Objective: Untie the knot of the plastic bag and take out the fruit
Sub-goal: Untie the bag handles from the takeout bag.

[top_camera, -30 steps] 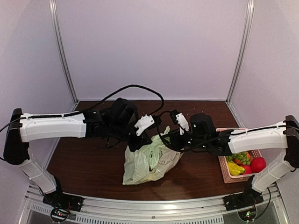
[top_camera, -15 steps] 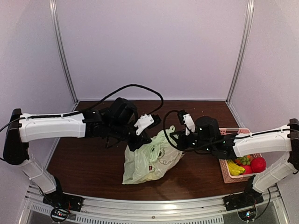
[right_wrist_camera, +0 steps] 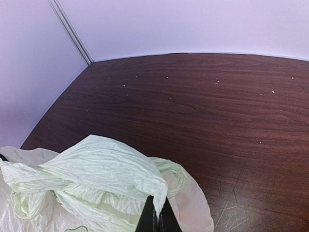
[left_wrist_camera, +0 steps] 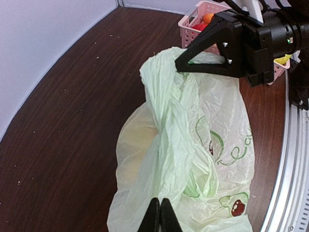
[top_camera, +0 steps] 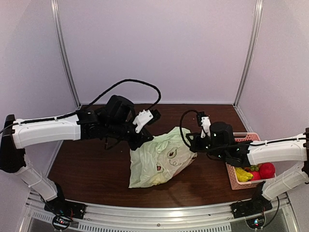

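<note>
Table [top_camera: 87,169] — left gripper [left_wrist_camera: 159,213], right gripper [right_wrist_camera: 155,213] pinch plastic bag [top_camera: 161,162]; arms outstretched.

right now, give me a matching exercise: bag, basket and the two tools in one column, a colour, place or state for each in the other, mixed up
Column one
1 plastic bag
2 basket
3 left tool
4 right tool

Column two
a pink, to the right of the bag
b shut on the bag's right end
c pale green, stretched between both tools
d shut on the bag's left end

Pairs: 1-c, 2-a, 3-d, 4-b
</note>
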Controlling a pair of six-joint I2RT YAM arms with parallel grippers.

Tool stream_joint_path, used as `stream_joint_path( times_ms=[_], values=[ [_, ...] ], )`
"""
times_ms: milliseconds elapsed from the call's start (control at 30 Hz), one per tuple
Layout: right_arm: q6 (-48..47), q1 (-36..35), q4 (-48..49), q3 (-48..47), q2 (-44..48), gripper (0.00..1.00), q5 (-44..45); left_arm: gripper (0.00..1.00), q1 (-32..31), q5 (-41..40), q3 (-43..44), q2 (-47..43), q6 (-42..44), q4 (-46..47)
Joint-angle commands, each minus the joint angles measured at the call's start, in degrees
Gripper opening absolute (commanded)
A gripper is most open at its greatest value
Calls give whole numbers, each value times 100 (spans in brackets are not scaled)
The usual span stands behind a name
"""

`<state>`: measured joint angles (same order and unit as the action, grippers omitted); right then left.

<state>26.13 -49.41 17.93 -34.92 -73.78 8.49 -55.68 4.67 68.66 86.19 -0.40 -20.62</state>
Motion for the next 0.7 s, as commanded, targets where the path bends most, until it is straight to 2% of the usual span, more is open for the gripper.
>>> stream_joint_path(
  times_ms=[0, 300, 333, 500, 667],
  values=[
    [392, 89, 53, 228, -79, 0, 408, 0, 79, -66, -42, 20, -174, 24],
    [495, 99, 66, 325, 41, 1, 422, 0, 145, -57, -25, 48, -214, 7],
    [451, 100, 51, 307, 104, 7, 391, 0, 145, -20, -2, 73, -214, -14],
    [181, 107, -350, 0, 359, 49, 323, 0, 146, 335, 59, 148, -201, -67],
    [-156, 170, -942, -608, 322, 63, 179, 0, 145, 338, 59, 152, -198, -72]
  ],
)
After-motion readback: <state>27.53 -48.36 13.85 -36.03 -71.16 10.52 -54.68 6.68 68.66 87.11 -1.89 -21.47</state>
